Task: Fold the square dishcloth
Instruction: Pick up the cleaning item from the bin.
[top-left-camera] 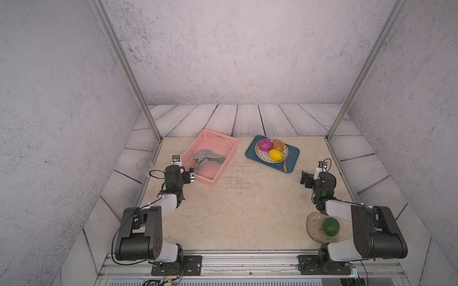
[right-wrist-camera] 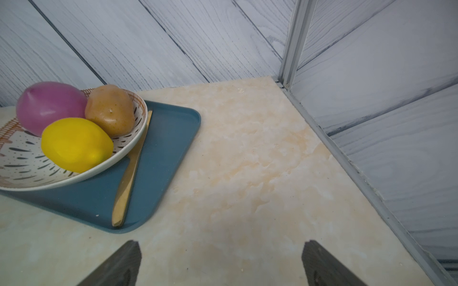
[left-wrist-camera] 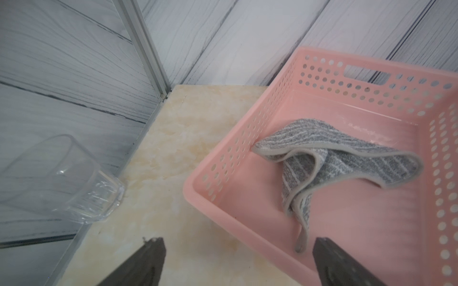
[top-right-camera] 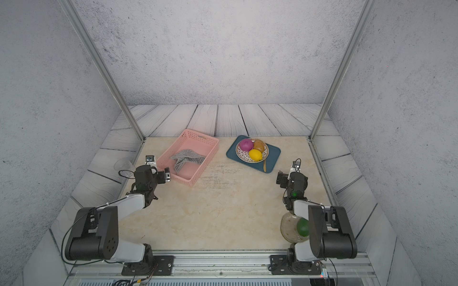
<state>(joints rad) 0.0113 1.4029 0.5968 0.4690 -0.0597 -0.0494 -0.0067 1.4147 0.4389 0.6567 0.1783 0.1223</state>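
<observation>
Illumination: bright, even and diffuse, from overhead. In both top views the table (top-left-camera: 235, 218) carries only faint, soft-edged shadows beside the basket (top-left-camera: 208, 180) and under the arms. No hard glare. Wide-angle distortion splays the metal posts (top-left-camera: 124, 66) toward the upper corners. The walls show a slight violet cast, and fine detail is soft.

Wrist views: the fingers (left-wrist-camera: 148, 262) of the left gripper (left-wrist-camera: 237, 239) and the right gripper (right-wrist-camera: 221, 242) are out of focus. The clear cup (left-wrist-camera: 62, 178) shows small highlights. The lemon (right-wrist-camera: 74, 144) shows a dull sheen.
</observation>
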